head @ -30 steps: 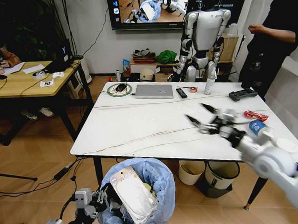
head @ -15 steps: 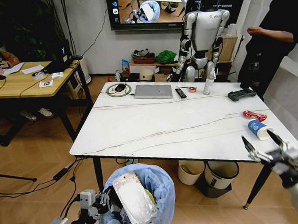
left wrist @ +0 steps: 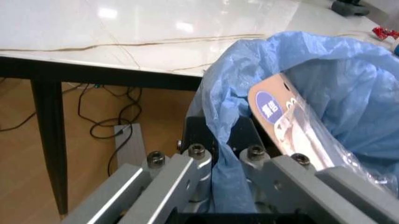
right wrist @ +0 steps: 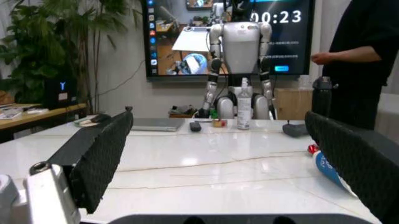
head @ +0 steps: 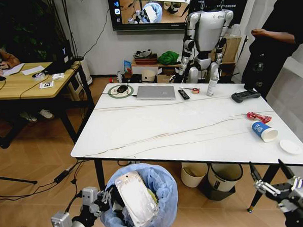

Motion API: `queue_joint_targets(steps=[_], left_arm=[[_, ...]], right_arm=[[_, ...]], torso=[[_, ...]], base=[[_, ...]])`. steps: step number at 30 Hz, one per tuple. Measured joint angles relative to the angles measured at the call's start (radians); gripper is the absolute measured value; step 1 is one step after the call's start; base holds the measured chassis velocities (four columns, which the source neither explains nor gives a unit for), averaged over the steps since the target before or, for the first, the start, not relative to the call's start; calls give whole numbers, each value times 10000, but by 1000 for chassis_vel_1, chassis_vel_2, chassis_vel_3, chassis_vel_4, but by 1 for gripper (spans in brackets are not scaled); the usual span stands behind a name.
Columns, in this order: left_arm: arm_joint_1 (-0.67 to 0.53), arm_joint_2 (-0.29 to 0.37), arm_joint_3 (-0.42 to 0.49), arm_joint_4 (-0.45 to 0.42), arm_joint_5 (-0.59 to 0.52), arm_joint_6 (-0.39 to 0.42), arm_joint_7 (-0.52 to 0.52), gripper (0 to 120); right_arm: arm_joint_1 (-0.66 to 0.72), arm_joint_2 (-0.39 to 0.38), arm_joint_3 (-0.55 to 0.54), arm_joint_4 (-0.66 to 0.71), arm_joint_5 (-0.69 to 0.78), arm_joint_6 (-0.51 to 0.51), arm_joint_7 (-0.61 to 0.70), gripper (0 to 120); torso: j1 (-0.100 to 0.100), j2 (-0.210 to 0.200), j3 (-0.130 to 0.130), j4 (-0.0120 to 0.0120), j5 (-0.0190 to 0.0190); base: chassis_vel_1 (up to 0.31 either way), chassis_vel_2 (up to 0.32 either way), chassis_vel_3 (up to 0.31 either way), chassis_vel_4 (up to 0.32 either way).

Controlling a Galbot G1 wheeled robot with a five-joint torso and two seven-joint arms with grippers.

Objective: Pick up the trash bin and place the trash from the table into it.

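Our left gripper pinches the crinkled blue liner at the rim of the trash bin, below the marble-look counter edge. Our right gripper hangs spread past the near corner; above it lie a blue-white paper cup, white lid and red wrapper.

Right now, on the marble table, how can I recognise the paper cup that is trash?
Look at the white marble table, along the robot's right edge. The paper cup lies tipped on its side there, blue and white, between a red wrapper and a flat white lid. It is the only cup.
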Motion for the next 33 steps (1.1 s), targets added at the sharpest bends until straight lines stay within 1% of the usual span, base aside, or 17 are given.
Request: queue_joint_targets(steps=[3,5,7,11,13,14,15,16,18,20,22,26,33], left_arm=[[-78,-67,1,79,-42,4,-3,0],[-29,-310,1,130,35,5,8,0],[16,-397,-3,130,69,3,14,0],[295,-883,-85,180,313,-91,136,0],[312,-924,-100,190,321,-97,139,0],[366,-1067,-146,203,330,-104,140,0],[513,-1366,-149,194,500,-109,148,0],[585,-1488,-133,183,635,-134,169,0],[641,-1564,-124,175,723,-164,189,0],[827,-1833,-122,124,974,-267,272,0],[737,-2023,-128,67,1022,-281,287,0],[680,-2100,-136,-4,1045,-282,283,0],[537,-2072,-65,241,1043,-238,270,0]], right_arm=[[12,191,-4,-12,-41,37,156,100],[87,236,9,-142,71,39,208,100],[107,232,8,-188,96,39,224,100],[345,66,58,-534,322,123,198,100],[384,38,62,-600,338,152,176,100],[499,-41,64,-793,376,289,76,100],[599,-79,22,-1079,544,512,-216,100],[605,-55,-17,-1206,590,603,-326,100],[611,-36,-39,-1286,615,669,-390,100],[657,24,-86,-1554,676,965,-593,100],[883,3,-89,-1709,693,1031,-643,100],[1034,22,-76,-1731,739,994,-642,100],[1293,68,-167,-1907,733,922,-621,100]], torso=[[1,0,0,-1,0],[2,-1,0,0,1],[2,-1,0,1,1],[1,0,0,1,1],[1,0,0,1,0],[1,0,0,2,3],[1,-1,0,1,1],[1,0,0,0,2],[1,-1,0,0,3],[1,0,0,1,3],[0,0,0,2,2],[1,-2,0,1,3],[2,-2,0,-1,4]], base=[[0,0,0,0],[0,0,0,0],[0,0,0,0],[0,0,0,0],[0,0,0,0],[0,0,0,0],[0,0,0,0],[0,0,0,0],[0,0,0,0],[0,0,0,0],[-19,-33,26,24],[-76,-73,77,88],[-125,-123,121,126]])
